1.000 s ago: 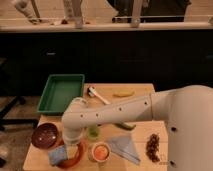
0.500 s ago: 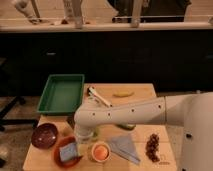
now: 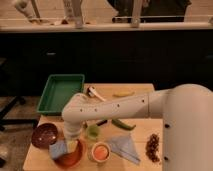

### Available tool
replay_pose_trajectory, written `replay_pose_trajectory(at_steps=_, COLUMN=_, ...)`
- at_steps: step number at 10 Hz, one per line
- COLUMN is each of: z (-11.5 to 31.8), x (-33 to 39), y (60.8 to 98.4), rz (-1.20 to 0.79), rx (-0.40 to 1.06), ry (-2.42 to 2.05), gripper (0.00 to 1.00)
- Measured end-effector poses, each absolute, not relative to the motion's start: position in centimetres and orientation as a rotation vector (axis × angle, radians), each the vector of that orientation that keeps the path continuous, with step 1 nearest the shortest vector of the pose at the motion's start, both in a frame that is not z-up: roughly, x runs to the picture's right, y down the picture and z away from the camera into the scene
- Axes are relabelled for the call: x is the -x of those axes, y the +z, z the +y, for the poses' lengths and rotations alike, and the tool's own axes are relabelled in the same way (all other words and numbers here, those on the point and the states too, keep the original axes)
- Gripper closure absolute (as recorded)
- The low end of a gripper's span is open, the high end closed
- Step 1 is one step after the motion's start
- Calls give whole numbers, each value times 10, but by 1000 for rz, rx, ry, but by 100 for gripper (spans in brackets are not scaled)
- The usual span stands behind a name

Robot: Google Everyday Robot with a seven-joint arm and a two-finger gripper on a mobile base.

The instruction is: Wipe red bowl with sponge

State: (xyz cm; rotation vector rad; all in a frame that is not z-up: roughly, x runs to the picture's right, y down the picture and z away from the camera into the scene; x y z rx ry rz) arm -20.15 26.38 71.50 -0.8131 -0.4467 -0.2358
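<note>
The red bowl [image 3: 75,158] sits at the table's front left, wide and orange-red. The blue-grey sponge [image 3: 57,148] lies across its left rim and inner wall. My white arm reaches in from the right and bends down over the bowl. My gripper [image 3: 73,140] points down into the bowl at the sponge's right edge, shut on the sponge. The wrist hides most of the contact.
A maroon bowl [image 3: 44,135] stands just left of the red one. A small cup with an orange inside [image 3: 100,151], a green cup [image 3: 92,131] and a pale-blue folded cloth [image 3: 125,146] lie to the right. A green tray [image 3: 60,92] is behind.
The arm has swung and the wrist has shifted over the red bowl. The sponge has slid with it, from the bowl's middle towards its left rim.
</note>
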Motion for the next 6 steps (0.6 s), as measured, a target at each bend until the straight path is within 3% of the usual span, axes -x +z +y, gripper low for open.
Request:
replay_pose_trajectory(at_steps=3, z=267, x=233, y=703, rz=-483, rx=812, ry=-279, gripper=100)
replay_pose_trajectory(at_steps=6, z=274, x=218, y=697, rz=-485, rx=818, ry=-266, gripper=100)
